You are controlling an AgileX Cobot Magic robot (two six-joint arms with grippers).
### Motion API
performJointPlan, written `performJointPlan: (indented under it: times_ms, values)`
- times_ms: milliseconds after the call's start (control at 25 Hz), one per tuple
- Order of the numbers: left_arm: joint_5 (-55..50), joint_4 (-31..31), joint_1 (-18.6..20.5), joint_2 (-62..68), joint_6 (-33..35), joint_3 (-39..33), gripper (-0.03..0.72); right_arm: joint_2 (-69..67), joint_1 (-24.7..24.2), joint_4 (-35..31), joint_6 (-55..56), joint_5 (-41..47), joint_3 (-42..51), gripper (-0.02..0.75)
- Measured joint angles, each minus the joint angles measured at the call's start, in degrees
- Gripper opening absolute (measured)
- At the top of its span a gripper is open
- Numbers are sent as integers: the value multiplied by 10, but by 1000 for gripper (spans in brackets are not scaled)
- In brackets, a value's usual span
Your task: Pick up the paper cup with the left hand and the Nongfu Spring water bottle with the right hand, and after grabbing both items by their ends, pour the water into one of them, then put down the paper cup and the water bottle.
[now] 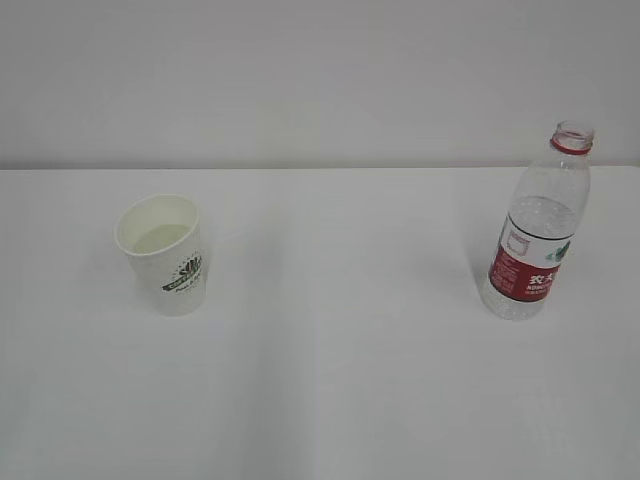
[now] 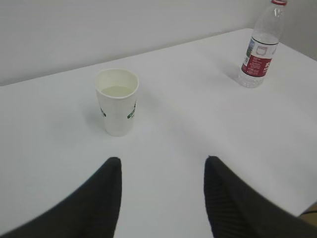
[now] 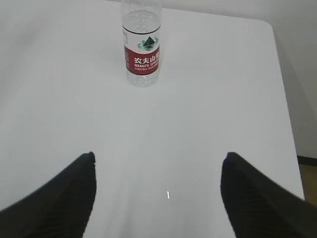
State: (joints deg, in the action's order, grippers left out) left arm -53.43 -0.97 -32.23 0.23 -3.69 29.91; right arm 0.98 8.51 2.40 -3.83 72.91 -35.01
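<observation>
Black gripper fingers frame the bottom of both wrist views: my left hand [image 2: 161,198] has its jaws parted with nothing between them, and my right hand [image 3: 158,198] stands wider apart, also holding nothing. Neither shows in the exterior view. On the white table [image 1: 340,380] the paper cup [image 1: 163,255] stands upright on the left with a shallow pool of what looks like water [image 1: 160,237] inside, and the Nongfu Spring water bottle [image 1: 535,225] stands upright, uncapped, well apart on the right. Both sit ahead of my grippers, untouched. Whether the pouring is already done I cannot say; if I am to grasp, I should come in level, centre the cup between the left jaws and close gently on its thin wall, then take the bottle low on its body.
</observation>
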Motion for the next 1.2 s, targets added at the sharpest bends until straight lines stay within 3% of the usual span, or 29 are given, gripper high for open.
performJointPlan:
  times_ms: [440, 1200]
  values:
    - [-118, 0, 0, 0, 0, 28, 385, 0, 0, 15, 0, 1, 0, 588]
    - [-193, 26, 0, 0, 0, 28, 351, 0, 0, 14, 0, 1, 38, 587]
